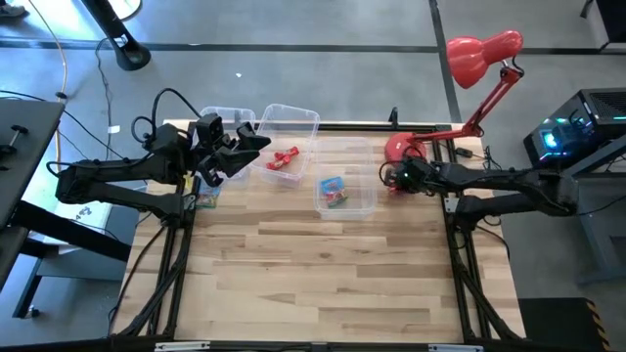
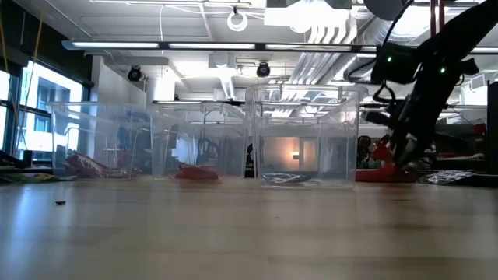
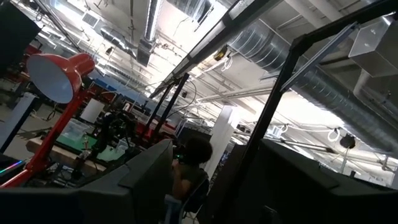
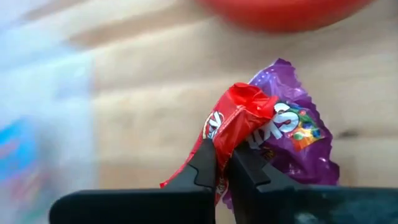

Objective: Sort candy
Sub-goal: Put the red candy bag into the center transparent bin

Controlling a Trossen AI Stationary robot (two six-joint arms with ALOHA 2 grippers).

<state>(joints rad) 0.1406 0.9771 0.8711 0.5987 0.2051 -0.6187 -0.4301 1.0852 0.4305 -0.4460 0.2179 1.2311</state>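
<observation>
My right gripper (image 4: 222,155) is shut on a red candy packet (image 4: 239,115) close over the table, just right of the right-hand clear bin (image 1: 364,147); it also shows in the high view (image 1: 391,178). A purple candy packet (image 4: 298,137) is caught in the same grip right behind the red one. Red candies (image 1: 285,159) lie in the middle bin (image 1: 293,110), and blue-green packets (image 1: 333,192) lie in the right-hand bin. My left gripper (image 1: 252,149) is open and empty, raised between the left bin (image 1: 227,112) and the middle bin. My right gripper pinches the red packet's crumpled middle (image 4: 219,138) between its two fingers. The packet's bunched upper end (image 4: 249,99) sticks out past the fingertips. Whether the packet is clear of the table, I cannot tell.
A red desk lamp's base (image 1: 401,147) stands on the table just beyond my right gripper, and its head (image 1: 479,54) reaches past the far edge. A few candies (image 1: 205,198) lie by the left table edge under the left arm. The near half of the table is bare wood (image 1: 323,284).
</observation>
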